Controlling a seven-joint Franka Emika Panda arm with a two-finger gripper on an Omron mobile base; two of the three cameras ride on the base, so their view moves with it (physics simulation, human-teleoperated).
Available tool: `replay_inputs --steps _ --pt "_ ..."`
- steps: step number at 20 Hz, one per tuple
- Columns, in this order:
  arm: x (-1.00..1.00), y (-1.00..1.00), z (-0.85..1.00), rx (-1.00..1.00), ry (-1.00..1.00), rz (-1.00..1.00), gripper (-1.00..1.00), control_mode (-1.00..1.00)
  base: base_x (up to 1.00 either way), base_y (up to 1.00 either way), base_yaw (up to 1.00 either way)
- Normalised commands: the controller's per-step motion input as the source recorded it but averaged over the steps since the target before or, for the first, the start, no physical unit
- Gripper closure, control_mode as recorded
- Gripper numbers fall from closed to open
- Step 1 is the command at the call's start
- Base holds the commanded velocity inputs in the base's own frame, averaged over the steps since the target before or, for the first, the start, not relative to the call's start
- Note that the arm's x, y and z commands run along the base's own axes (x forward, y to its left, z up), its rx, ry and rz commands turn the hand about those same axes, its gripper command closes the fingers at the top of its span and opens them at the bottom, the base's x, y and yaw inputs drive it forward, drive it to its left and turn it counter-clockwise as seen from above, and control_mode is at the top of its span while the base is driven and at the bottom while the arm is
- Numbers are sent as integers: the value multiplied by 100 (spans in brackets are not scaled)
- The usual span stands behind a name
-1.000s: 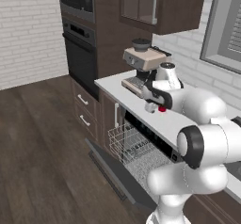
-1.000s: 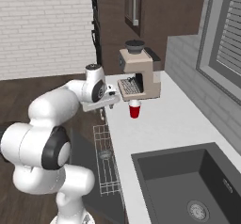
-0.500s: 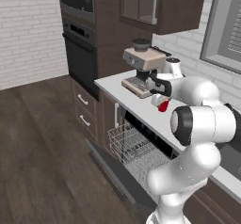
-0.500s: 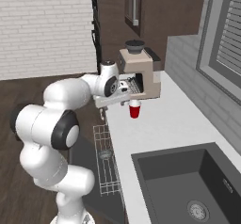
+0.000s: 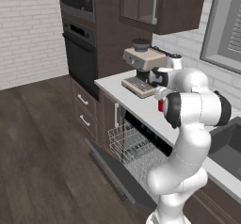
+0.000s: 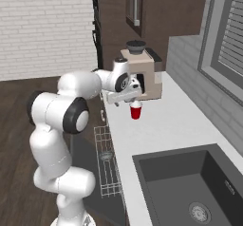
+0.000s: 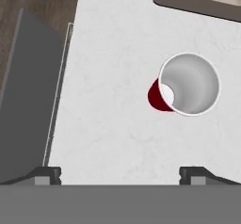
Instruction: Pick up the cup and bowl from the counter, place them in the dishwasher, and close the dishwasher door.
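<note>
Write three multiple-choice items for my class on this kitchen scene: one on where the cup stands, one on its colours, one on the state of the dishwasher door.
1. Where does the cup stand?
A. In the sink
B. On the counter, in front of the coffee machine
C. In the dishwasher rack

2. What colours is the cup?
A. Red outside, white inside
B. Blue outside, black inside
C. Green all over

3. How is the dishwasher door?
A. Shut
B. Taken off
C. Dropped open, with the wire rack pulled out

Answers:
1 B: the right base view shows it upright on the worktop by the machine.
2 A: the hand view looks down into a white inside with a red wall.
3 C: the left base view shows the dark panel lying low and the rack out over it.
</note>
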Motion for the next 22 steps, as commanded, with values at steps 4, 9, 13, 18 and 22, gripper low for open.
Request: replay_inputs --steps 4,9,13,18,22 --pt "48 0 -17 0 0 0 -100 -100 0 0 0" --pt "40 -9 -27 0 3 0 -100 -100 0 0 0" --pt "45 -1 -32 0 5 0 -100 -100 0 0 0" --pt "46 -7 -22 0 2 0 -100 -100 0 0 0" --pt "29 -28 -10 0 0 0 -100 -100 0 0 0"
